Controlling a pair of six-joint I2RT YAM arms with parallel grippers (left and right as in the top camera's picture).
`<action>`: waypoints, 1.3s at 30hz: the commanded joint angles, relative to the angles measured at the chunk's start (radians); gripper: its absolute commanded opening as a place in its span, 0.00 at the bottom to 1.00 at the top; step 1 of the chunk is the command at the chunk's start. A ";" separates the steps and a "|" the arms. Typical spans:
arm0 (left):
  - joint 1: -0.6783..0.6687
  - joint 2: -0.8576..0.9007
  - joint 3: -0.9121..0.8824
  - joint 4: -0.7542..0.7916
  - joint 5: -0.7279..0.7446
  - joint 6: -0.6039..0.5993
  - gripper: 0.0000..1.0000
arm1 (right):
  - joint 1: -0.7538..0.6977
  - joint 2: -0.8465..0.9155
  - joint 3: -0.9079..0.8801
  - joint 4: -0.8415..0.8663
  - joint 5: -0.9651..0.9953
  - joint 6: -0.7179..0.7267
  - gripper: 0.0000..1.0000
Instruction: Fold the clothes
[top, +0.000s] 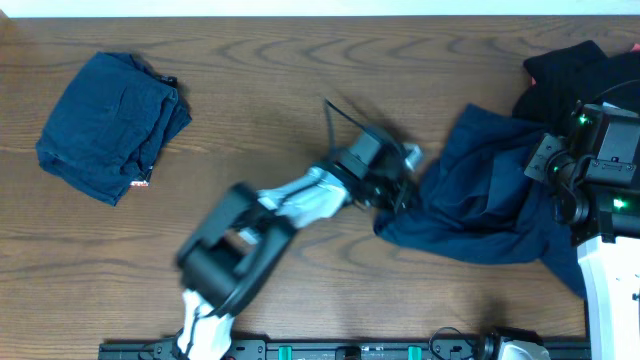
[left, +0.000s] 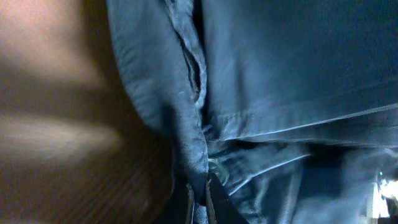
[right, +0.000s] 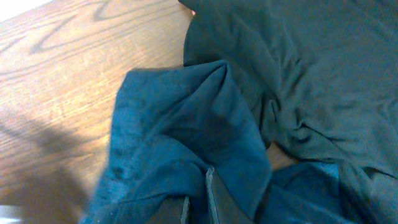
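Far left on the wooden counter (top: 300, 70): a folded navy garment (top: 112, 125), well apart from everything else. Mid-counter: left gripper (top: 402, 192), closed, pinching the seamed left edge of a loose navy garment (top: 490, 200) spread rumpled toward the right. Far right: right gripper (right: 198, 208), closed on a raised fold of that same cloth. Just behind, touching it, a black garment (top: 565, 70) bunched at the counter's back corner.

The left arm (top: 260, 225) stretches slantwise to the right, its left gripper (top: 400, 195) pinched tight on the clothes (top: 480, 190). The right arm (top: 610, 200) is folded at the far right side, and the right gripper (right: 198, 196) also grips the clothes, fingers together
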 joint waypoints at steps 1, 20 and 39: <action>0.101 -0.214 0.034 -0.037 -0.008 -0.001 0.06 | -0.004 -0.003 0.018 0.000 0.009 -0.019 0.08; 0.192 -0.832 0.034 -0.536 -0.558 0.070 0.06 | -0.004 -0.201 0.081 0.043 0.010 -0.027 0.08; 0.270 -0.664 0.034 -0.455 -0.872 0.066 0.06 | 0.045 0.146 0.072 -0.290 -0.551 -0.237 0.34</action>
